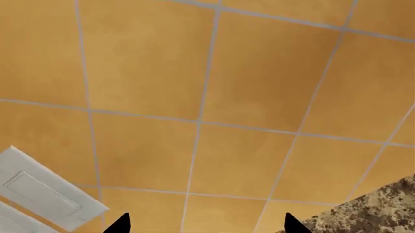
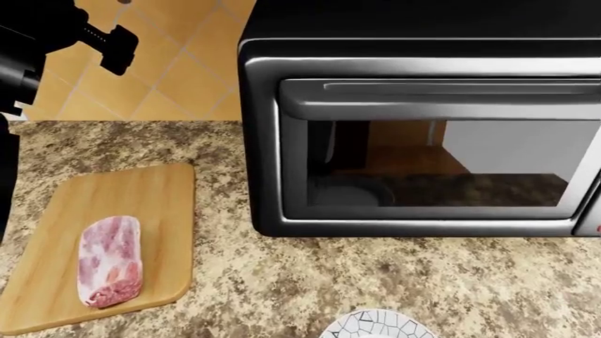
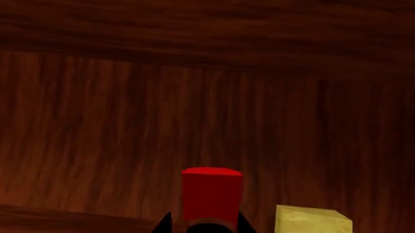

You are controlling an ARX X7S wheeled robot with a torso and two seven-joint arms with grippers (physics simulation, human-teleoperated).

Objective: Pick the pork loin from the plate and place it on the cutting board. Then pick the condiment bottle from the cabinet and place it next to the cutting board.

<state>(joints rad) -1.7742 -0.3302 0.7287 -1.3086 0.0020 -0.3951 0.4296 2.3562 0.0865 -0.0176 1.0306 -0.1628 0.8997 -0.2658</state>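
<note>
On the speckled counter, at about 8 o'clock in my head view, the pork loin lies on the cutting board, lengthwise along it, toward its near end. The plate shows only its cracked-pattern rim at 6 o'clock, bare of meat where visible. A microwave fills the 1 to 3 o'clock sector, door closed. My left arm hangs dark at 10 o'clock; its wrist camera faces orange wall tile and a white switch plate, and my left tool shows two fingertips well apart, nothing between. My right tool is inside the dark wooden cabinet, pinching the condiment bottle below its red cap. A pale yellow block sits just beside.
</note>
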